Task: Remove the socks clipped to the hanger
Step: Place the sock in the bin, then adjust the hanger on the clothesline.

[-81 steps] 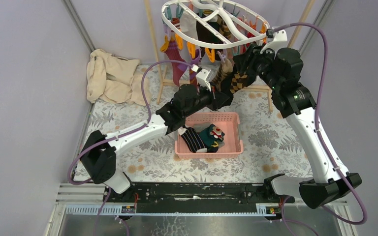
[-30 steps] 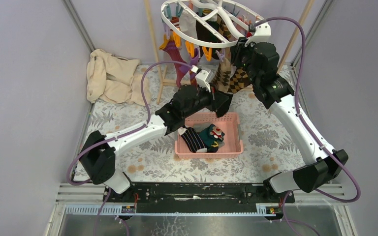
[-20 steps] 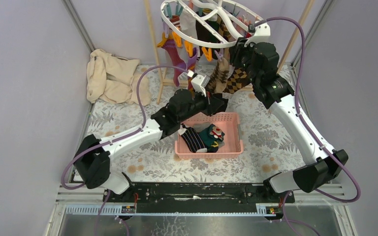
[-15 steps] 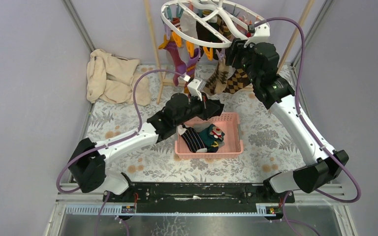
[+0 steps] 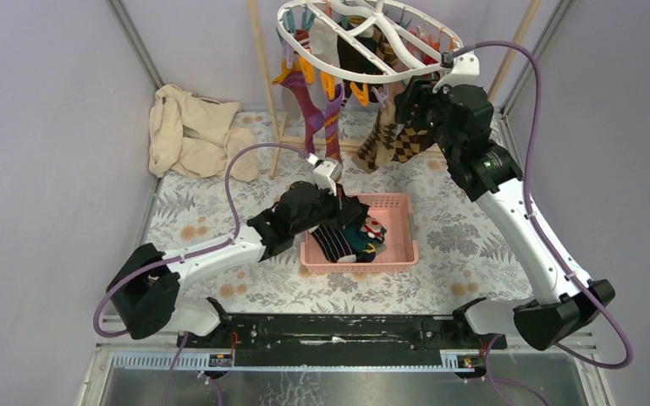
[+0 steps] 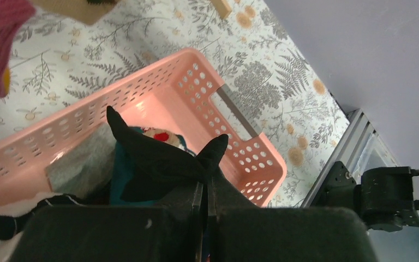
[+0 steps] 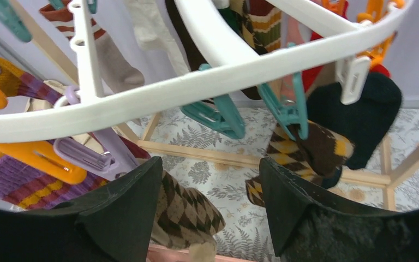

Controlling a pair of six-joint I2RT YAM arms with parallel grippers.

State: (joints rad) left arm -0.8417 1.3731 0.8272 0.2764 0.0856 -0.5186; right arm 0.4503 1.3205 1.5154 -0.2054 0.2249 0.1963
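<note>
Pinching a black sock (image 6: 158, 155) over the pink basket (image 6: 158, 63), your left gripper (image 6: 204, 188) is clamped tight; your right gripper (image 7: 207, 185) gapes wide under the hanger (image 7: 223, 71) rim.

The left gripper (image 5: 349, 208) is no longer up by the argyle socks (image 5: 393, 144) under the hanger (image 5: 305, 52). It now sits low over the far left part of the pink basket (image 5: 399, 201), pinching a black sock (image 6: 158, 158). The right gripper (image 7: 210, 170) now has its fingers spread wider beneath the rim, and its arm sits slightly further right.
</note>
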